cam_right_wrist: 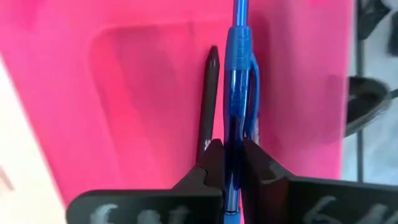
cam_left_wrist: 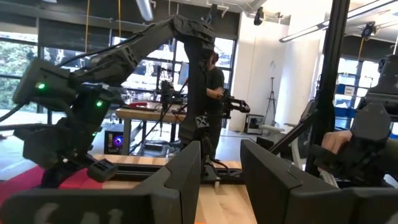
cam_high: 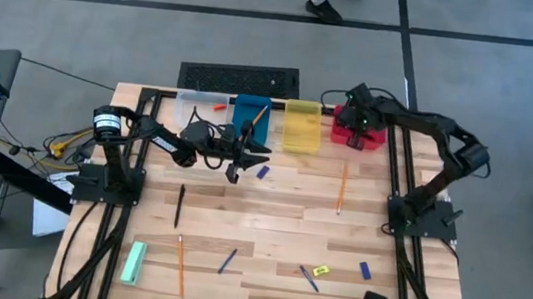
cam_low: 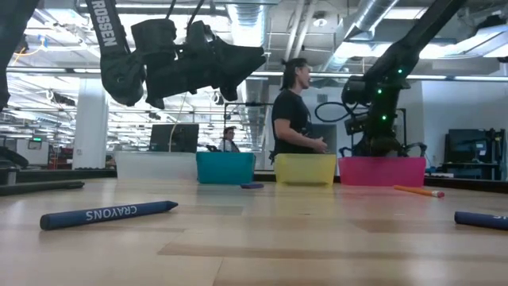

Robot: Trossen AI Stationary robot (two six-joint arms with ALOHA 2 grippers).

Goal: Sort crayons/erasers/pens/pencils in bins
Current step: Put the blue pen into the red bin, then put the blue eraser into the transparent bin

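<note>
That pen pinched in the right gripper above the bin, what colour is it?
Blue: a translucent blue plastic pen held by the right gripper over the red bin. The right wrist view shows it best.

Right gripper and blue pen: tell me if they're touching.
Touching. The right wrist view shows the right gripper with its jaws closed on the blue pen, pressed against both sides, above the red bin.

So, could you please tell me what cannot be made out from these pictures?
- Clear bin contents, high view: too small to name.
- Red bin interior, high view: covered by the right pincer; low view shows only its wall.
- Yellow bit, high view: too small to identify.
- Left pincer, high view: any load unreadable.
</note>
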